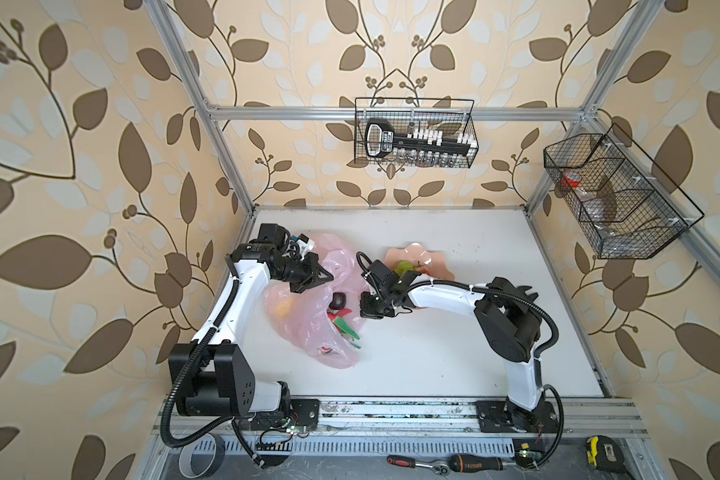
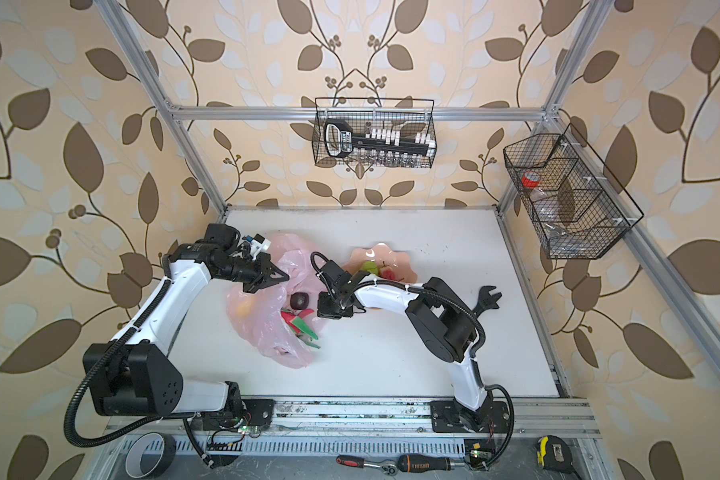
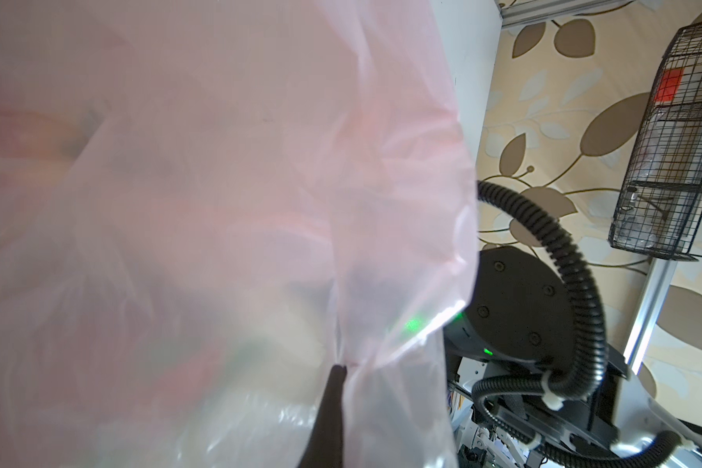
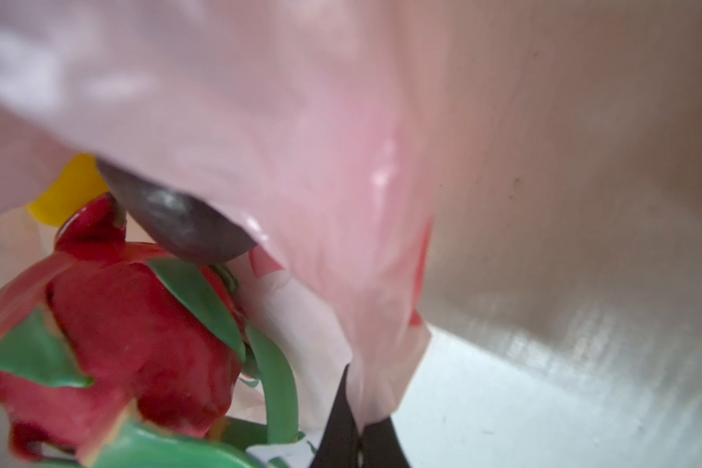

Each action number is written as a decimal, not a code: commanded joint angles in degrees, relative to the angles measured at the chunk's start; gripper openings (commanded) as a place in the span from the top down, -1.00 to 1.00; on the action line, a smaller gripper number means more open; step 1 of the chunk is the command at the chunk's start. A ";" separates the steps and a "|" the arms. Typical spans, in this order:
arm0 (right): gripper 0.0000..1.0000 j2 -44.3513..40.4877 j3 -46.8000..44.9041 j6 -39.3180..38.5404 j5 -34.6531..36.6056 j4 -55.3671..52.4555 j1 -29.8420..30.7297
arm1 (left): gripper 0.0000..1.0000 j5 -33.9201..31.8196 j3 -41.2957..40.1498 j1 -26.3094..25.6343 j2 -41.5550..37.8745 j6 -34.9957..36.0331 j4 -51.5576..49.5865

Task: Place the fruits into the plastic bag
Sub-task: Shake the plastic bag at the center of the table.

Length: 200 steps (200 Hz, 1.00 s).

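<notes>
Toward the left edge of the white tabletop (image 1: pixel 454 353) lies the crinkly translucent pink plastic bag (image 1: pixel 308 328), both claws pinching its film: the left gripper (image 1: pixel 329 276) at its rear part, the right gripper (image 1: pixel 364 311) at the mouth's right rim. Inside lie a magenta dragon fruit with green scales (image 4: pixel 130 344), a dark purple round fruit (image 1: pixel 339 298) and a yellow lemon (image 1: pixel 284 308). A green pear (image 2: pixel 371 267) and a red apple (image 2: pixel 387 273) sit on the peach wavy-edged dish (image 2: pixel 395 254) behind the right arm.

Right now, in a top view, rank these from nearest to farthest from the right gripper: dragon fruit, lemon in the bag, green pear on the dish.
From the right gripper, pinching the bag's edge:
1. dragon fruit: just beside it, at the bag's mouth.
2. green pear: behind it, on the peach dish.
3. lemon: across the plastic bag, under the left arm's side.
</notes>
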 commanded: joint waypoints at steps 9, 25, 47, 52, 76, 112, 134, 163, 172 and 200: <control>1.00 -8.85 1.73 0.40 2.86 -2.55 0.00 | 1.00 1.10 4.04 1.09 -1.37 1.41 -2.49; 1.00 -12.43 1.82 0.43 2.26 -3.22 -0.60 | 1.00 0.49 5.33 1.90 -1.20 1.17 -3.03; 1.00 -15.50 2.74 0.47 -0.04 -4.25 -1.67 | 1.00 -0.04 7.42 3.49 -0.96 1.18 -3.90; 1.00 -16.08 2.93 0.52 -0.74 -4.46 -1.81 | 1.00 -0.05 7.93 3.90 -0.84 1.22 -4.09; 1.00 -18.10 2.93 0.54 -3.42 -5.68 -2.51 | 1.00 -0.38 10.53 5.89 0.04 2.17 -5.85; 1.00 -21.44 2.74 1.21 -5.66 -6.37 -3.63 | 1.00 -1.98 11.28 7.17 0.32 3.30 -7.02; 1.00 -23.46 3.80 1.23 -6.27 -7.31 -4.58 | 1.00 -0.19 9.90 7.29 -0.01 3.10 -6.16; 1.00 -25.00 4.04 2.17 -8.06 -7.02 -5.66 | 1.00 4.86 8.31 7.16 -1.40 1.48 -3.31; 1.00 -24.88 3.47 2.58 -9.14 -6.22 -5.83 | 1.00 5.30 8.41 7.15 -1.76 1.50 -3.43; 1.00 -23.67 1.52 2.90 -11.47 -4.49 -6.71 | 1.00 3.96 9.33 7.20 -3.08 3.87 -7.51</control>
